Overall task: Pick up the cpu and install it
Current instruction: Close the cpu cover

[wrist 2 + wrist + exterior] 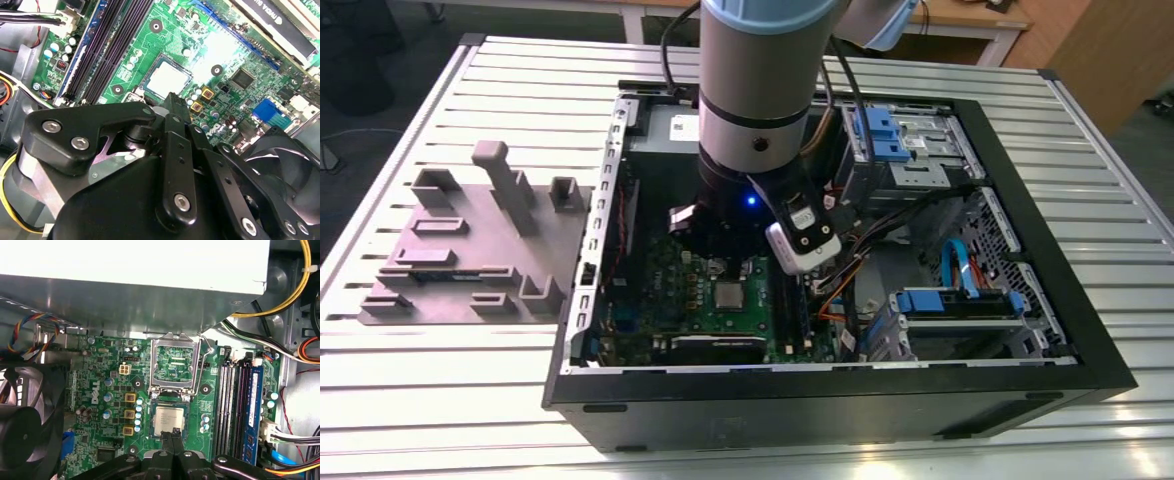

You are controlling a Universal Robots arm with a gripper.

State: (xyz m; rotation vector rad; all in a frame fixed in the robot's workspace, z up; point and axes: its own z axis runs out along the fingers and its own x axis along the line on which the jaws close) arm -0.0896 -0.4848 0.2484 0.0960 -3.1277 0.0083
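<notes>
Hovering low over the motherboard [100, 390], the gripper [174, 433] with fingertips pressed together and empty, tips at the near edge of the cpu [169, 421]. Chip lying in its socket, lower centre of the first wrist view; retention frame [175, 362] tilted open just beyond. Best kept centred, with no sideways drag across the seated chip.

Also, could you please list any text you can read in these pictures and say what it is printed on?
Little text can be quoted.
White logo on the motherboard, beside the fan: a brand mark, "DELL".
Print on the cpu: too small to read.
White lettering on the card: "NVIDIA".
Label on the grey box: blurred.
</notes>
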